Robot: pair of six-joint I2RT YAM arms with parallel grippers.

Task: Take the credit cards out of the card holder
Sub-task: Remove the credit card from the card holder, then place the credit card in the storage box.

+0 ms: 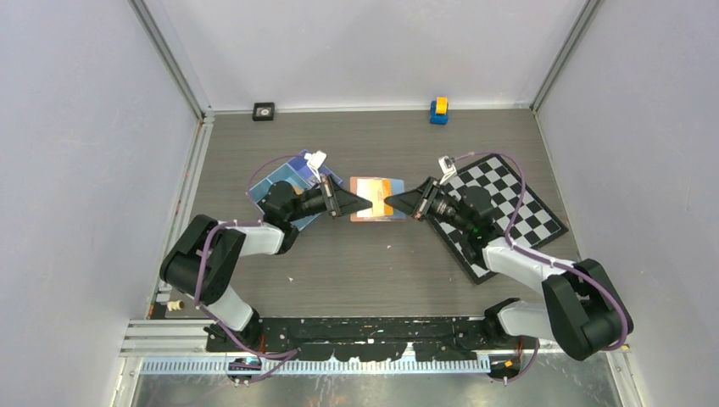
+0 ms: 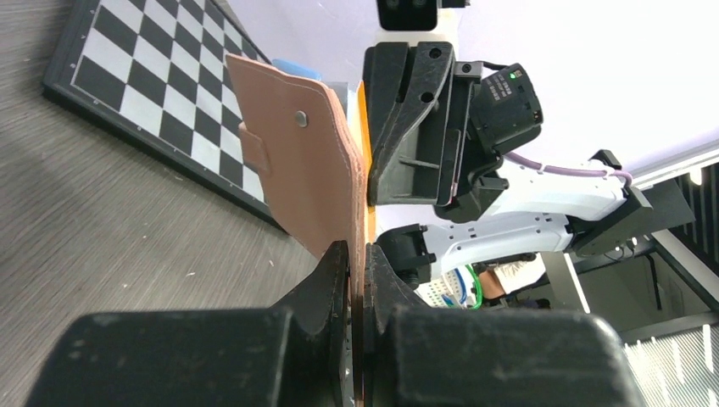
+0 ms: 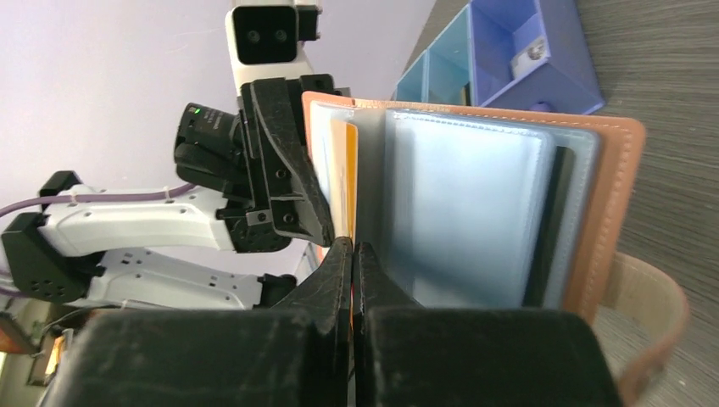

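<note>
The tan card holder [image 1: 378,198] hangs open above the table's middle, held between both arms. My left gripper [image 1: 366,203] is shut on its leather flap [image 2: 301,161], the one with the snap stud, and the leather runs down between the jaws of the left gripper [image 2: 356,254]. The right wrist view shows the inside: clear sleeves [image 3: 466,212], a dark card [image 3: 551,229] at the far side and an orange credit card [image 3: 343,170]. My right gripper [image 3: 353,250] is shut on the orange card's edge, and a thin orange strip shows between its jaws.
A checkered board [image 1: 517,212] lies under the right arm. A blue divided tray [image 1: 284,182] sits under the left arm. A blue and yellow block [image 1: 438,110] and a small black square [image 1: 264,111] stand by the back wall.
</note>
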